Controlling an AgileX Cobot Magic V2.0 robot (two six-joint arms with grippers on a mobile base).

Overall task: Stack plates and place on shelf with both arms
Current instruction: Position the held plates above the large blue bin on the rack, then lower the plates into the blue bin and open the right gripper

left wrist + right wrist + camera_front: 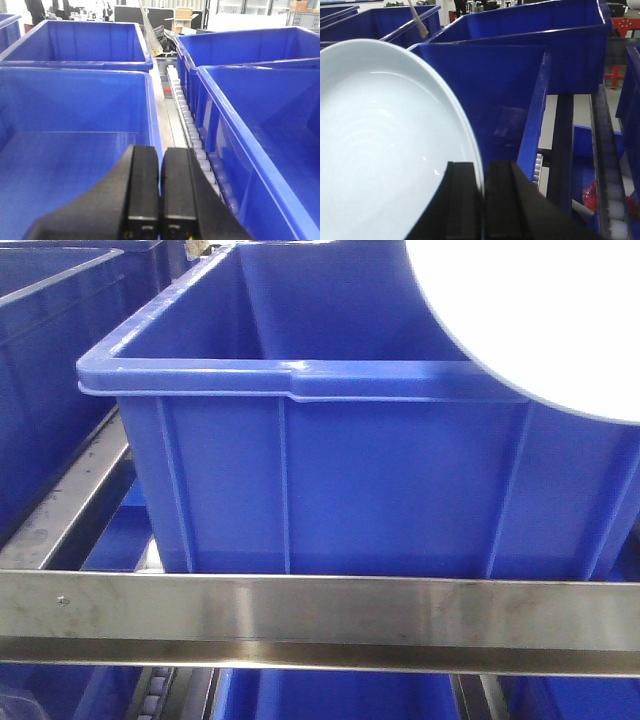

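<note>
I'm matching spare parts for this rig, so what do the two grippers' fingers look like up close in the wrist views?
Both look alike. The left gripper has two matte black fingers, blocky and flat-faced, widening toward the base with sloped outer shoulders. The right gripper has the same black, squared fingers. No cables, labels or markings are visible on either, and the arms themselves are out of view.

Right gripper (483, 200) clamped on the rim of a tilted white plate (380, 150) (glossy, faintly ringed) beside blue bins (515, 75).

Plate (540, 320) cut off top/right; whether one or two, can't tell.
</note>
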